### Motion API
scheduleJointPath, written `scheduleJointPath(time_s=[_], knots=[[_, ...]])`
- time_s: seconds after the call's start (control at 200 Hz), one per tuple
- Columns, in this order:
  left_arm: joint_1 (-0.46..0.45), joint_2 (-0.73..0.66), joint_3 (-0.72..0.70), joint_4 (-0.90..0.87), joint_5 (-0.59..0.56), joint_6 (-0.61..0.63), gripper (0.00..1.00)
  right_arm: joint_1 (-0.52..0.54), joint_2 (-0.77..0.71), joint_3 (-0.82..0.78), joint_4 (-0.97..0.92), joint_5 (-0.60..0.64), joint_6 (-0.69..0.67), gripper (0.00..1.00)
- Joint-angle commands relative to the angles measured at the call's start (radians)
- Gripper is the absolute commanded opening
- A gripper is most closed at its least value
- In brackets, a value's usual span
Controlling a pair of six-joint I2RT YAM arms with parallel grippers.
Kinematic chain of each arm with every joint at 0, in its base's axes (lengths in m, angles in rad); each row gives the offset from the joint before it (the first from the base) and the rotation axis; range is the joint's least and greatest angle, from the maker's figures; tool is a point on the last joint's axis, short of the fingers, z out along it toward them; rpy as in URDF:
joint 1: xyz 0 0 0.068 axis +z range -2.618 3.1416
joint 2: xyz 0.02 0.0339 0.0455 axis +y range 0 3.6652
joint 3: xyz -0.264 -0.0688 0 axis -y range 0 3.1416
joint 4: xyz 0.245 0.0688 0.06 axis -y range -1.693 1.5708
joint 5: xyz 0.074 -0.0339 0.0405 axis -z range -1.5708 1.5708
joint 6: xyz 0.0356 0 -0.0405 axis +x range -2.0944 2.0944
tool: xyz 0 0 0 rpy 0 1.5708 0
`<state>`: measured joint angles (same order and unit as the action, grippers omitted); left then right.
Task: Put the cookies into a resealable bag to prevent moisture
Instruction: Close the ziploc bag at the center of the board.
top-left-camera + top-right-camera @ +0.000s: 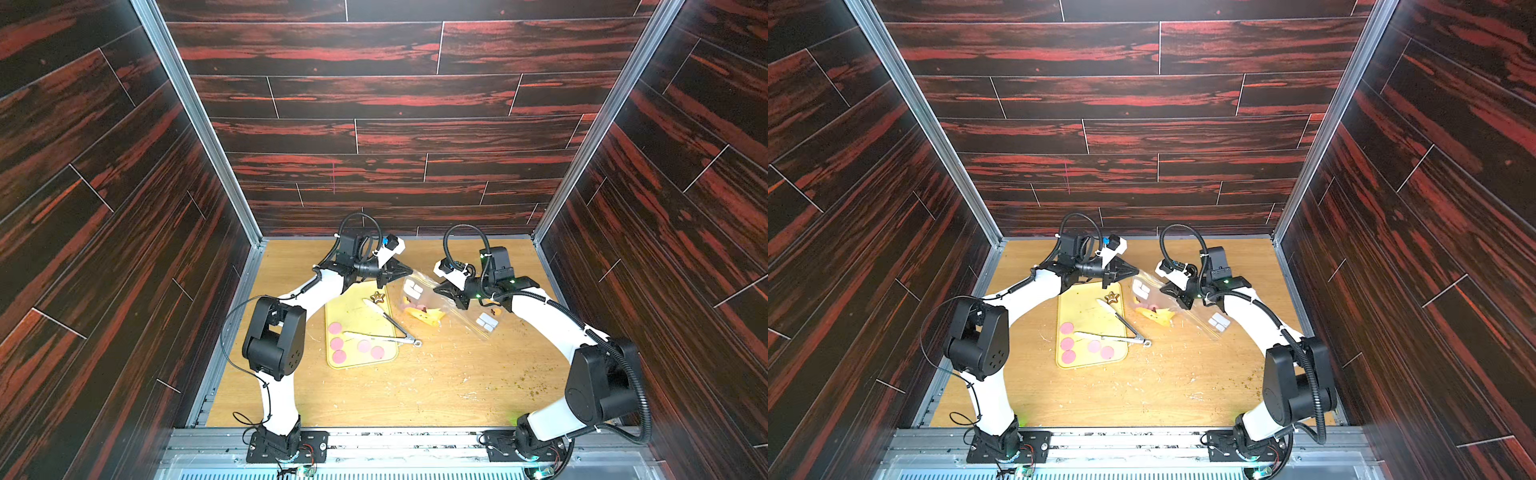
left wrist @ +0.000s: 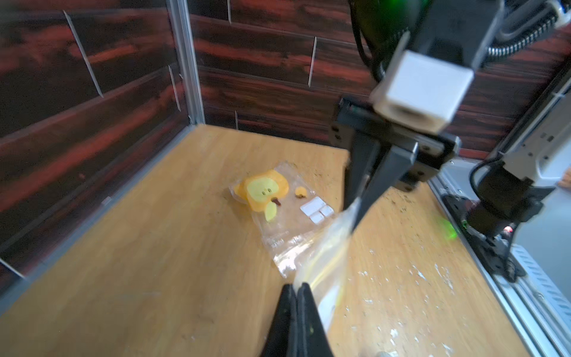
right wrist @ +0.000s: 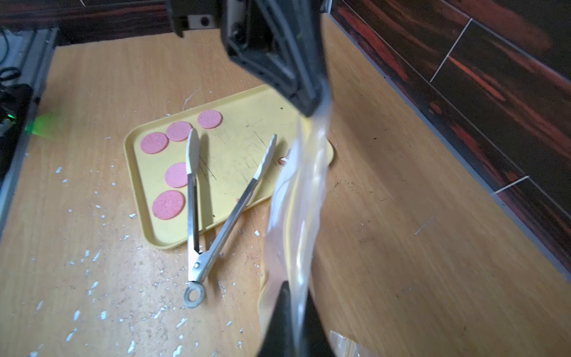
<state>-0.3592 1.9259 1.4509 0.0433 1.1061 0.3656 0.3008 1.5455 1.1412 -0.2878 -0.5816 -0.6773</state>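
Five cookies (image 3: 168, 204) lay flat on one yellow tray (image 3: 241, 148): three in a row along one edge and two beside them, all apart from each other. None of the five was in a bag. One pair of metal tongs (image 3: 193, 191) rested across the tray with its arms splayed and its ring end out on the wooden table (image 1: 415, 395). One small gold star (image 1: 377, 296) sat at the tray's far end. There were two clear bags. One resealable bag (image 2: 327, 247) hung stretched in the air between the two grippers, just beside the tray. The second bag (image 2: 287, 235), printed with a yellow cartoon figure and white label patches, lay flat on the table below it. The left gripper (image 2: 296, 290) was pinched tight on one end of the raised bag. The right gripper (image 2: 355, 213) stood narrow with the bag's other end between its tips.
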Motion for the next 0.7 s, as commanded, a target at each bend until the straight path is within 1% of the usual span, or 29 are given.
scheduleJointPath(time_s=[0.0, 0.03, 0.085, 0.331, 0.506, 0.601, 0.696], knots=[[-0.001, 0.005, 0.072, -0.210, 0.037, 0.135, 0.00, -0.004, -0.056, 0.003, 0.022, 0.006, 0.003, 0.41], [-0.001, 0.005, 0.079, -0.232, 0.037, 0.147, 0.00, -0.003, -0.059, 0.009, 0.027, 0.003, 0.009, 0.43], [-0.001, 0.003, 0.085, -0.251, 0.037, 0.157, 0.00, 0.005, -0.058, 0.025, 0.026, -0.015, 0.015, 0.45], [-0.001, -0.004, 0.088, -0.252, 0.044, 0.160, 0.00, 0.063, 0.042, 0.127, -0.058, -0.040, -0.032, 0.45], [0.000, -0.007, 0.089, -0.259, 0.043, 0.151, 0.00, 0.106, 0.107, 0.191, -0.084, -0.072, -0.026, 0.45], [0.001, -0.009, 0.094, -0.264, 0.047, 0.149, 0.00, 0.120, 0.159, 0.238, -0.120, -0.074, -0.020, 0.43], [0.000, -0.013, 0.095, -0.270, 0.044, 0.149, 0.00, 0.129, 0.196, 0.273, -0.153, -0.105, -0.018, 0.40]])
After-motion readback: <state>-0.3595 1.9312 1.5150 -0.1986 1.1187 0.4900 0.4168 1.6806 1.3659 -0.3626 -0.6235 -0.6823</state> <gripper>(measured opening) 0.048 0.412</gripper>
